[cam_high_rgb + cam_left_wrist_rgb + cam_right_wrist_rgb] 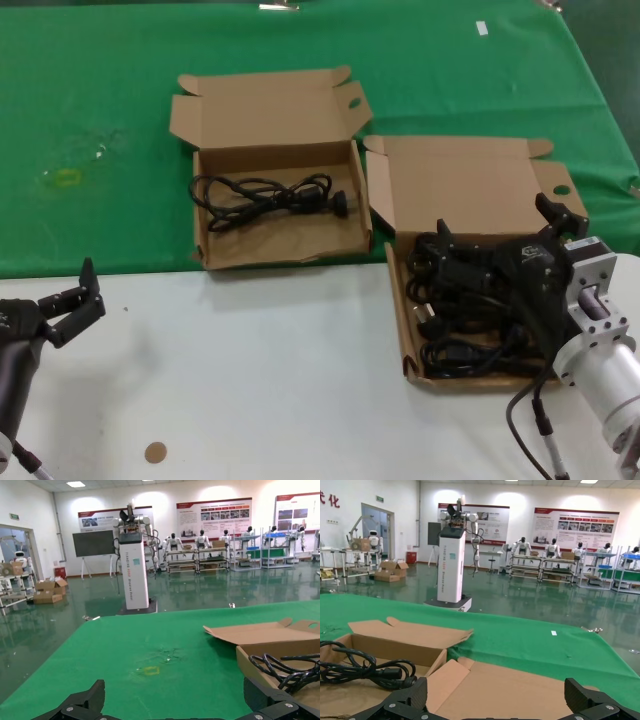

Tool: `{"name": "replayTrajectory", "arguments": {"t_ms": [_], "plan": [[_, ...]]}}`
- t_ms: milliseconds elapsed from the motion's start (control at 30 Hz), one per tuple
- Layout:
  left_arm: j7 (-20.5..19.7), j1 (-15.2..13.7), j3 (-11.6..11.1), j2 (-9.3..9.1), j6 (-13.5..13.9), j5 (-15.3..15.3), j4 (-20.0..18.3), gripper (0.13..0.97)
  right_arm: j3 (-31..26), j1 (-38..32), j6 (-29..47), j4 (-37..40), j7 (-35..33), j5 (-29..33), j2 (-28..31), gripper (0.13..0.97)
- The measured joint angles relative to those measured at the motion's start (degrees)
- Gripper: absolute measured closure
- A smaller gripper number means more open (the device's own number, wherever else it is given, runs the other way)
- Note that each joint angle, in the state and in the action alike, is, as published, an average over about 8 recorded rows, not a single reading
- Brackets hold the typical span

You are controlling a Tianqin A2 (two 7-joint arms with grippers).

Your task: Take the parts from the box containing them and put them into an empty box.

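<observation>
— Under the right gripper point(497, 232), jaws apart?
— Squarish brown cardboard box point(464, 190), full of tangled glossy black cords point(462, 300).
— Beyond its jaws?
— Another cardboard box point(279, 205), one coiled cord point(272, 196) inside.
— Left gripper point(67, 292)?
— Spread wide, over bare white tabletop point(270, 380).

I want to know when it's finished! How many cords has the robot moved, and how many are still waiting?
One power cord already lies in the left box. Nothing is being carried now: the right gripper hangs with open jaws over the pile of cords in the right box. The left gripper waits open at the near left. Most cords remain in a tangle too dense to count.
</observation>
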State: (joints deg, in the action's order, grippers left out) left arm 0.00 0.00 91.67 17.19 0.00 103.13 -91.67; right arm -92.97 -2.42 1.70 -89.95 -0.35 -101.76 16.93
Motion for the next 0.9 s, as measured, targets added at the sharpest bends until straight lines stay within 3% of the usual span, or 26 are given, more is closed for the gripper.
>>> {"name": "replayTrajectory", "arguments": {"t_ms": [900], "plan": [[0.0,0.0,0.0,0.0,0.0,0.0,0.0,0.132,0.0,0.0,0.0,0.0,0.0,0.0,0.0,0.129]]}}
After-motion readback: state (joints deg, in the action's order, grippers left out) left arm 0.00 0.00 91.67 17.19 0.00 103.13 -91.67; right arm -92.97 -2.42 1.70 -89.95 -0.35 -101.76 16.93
